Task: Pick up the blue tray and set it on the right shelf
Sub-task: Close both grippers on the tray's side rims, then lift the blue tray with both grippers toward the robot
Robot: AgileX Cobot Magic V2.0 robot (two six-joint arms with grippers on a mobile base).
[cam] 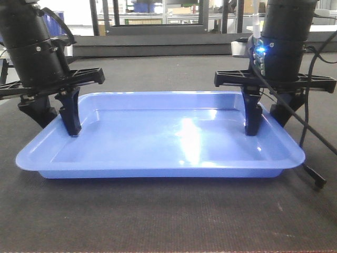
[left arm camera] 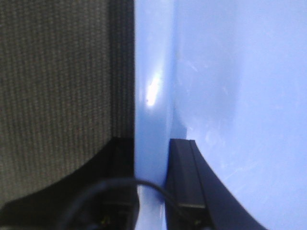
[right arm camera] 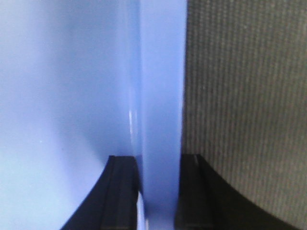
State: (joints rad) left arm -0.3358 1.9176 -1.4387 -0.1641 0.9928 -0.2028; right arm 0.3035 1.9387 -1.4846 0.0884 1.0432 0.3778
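The blue tray point(cam: 168, 138) lies flat on the dark-topped table point(cam: 158, 221), wide and shallow with a glossy floor. My left gripper point(cam: 58, 126) straddles its left rim, one finger inside the tray and one outside. In the left wrist view the rim point(left arm camera: 151, 96) runs between the left gripper point(left arm camera: 151, 153), whose fingers press both sides of it. My right gripper point(cam: 267, 126) straddles the right rim the same way. In the right wrist view the rim point(right arm camera: 160, 96) is clamped in the right gripper point(right arm camera: 160, 165). The right shelf is out of view.
A black cable point(cam: 316, 174) hangs from the right arm down to the table beside the tray's right corner. A long dark ledge point(cam: 158, 50) and black frames point(cam: 105, 16) stand behind the table. Ribbed dark matting point(left arm camera: 57, 96) borders the tray on both sides.
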